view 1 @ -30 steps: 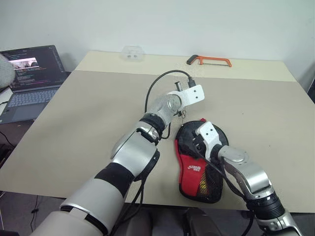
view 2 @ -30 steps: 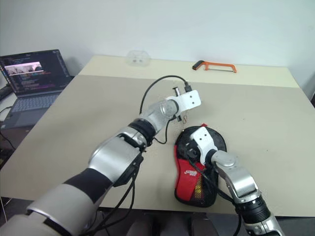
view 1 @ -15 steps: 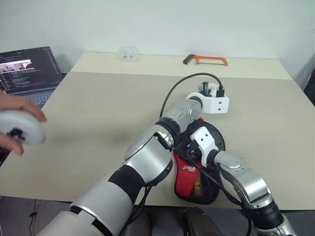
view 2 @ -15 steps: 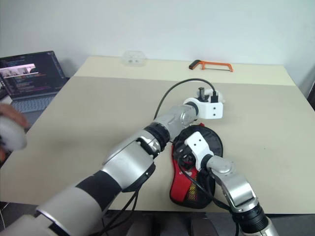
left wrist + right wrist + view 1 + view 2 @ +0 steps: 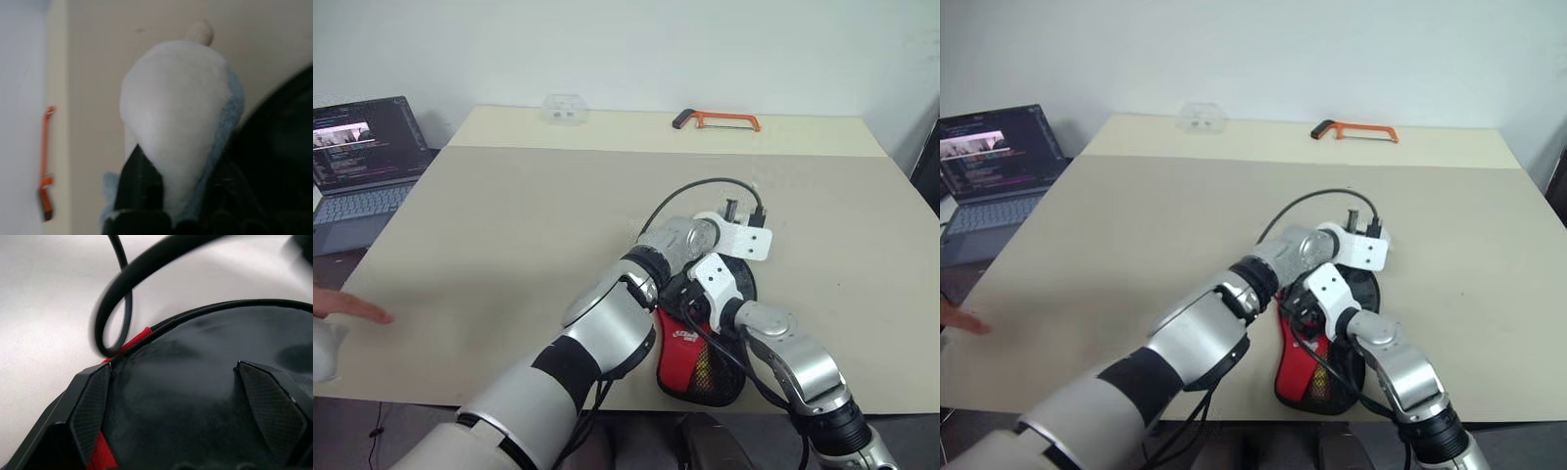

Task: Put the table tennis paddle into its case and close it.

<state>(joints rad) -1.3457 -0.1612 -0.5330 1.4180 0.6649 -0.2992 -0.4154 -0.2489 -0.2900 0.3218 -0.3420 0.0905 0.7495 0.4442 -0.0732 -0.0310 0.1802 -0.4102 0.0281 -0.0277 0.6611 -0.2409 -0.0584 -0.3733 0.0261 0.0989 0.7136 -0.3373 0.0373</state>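
The case [image 5: 697,345], black on top and red below with a mesh pocket, lies flat near the table's front edge. The paddle is hidden. My right gripper [image 5: 173,367] is open, its two fingers [image 5: 88,411] spread wide over the case's black upper part [image 5: 195,396]. My left arm reaches across from the left, and the left gripper [image 5: 744,245] hangs at the case's far rim, behind its white wrist mount. Its cable [image 5: 117,308] loops just past the case's edge. The left wrist view has a blurred white rounded shape [image 5: 176,122] close up beside the black case [image 5: 279,161].
A laptop [image 5: 357,157] stands open off the table's left side. An orange hacksaw [image 5: 720,120] and a clear plastic box [image 5: 563,108] lie at the far edge. A person's hand [image 5: 347,305] rests at the left near the table's front corner. The beige table [image 5: 509,225] spreads wide on the left.
My left arm has swung to the right and down, from above the table to the case's far rim. The person's hand came in at the left and then sank lower. The right gripper stayed put.
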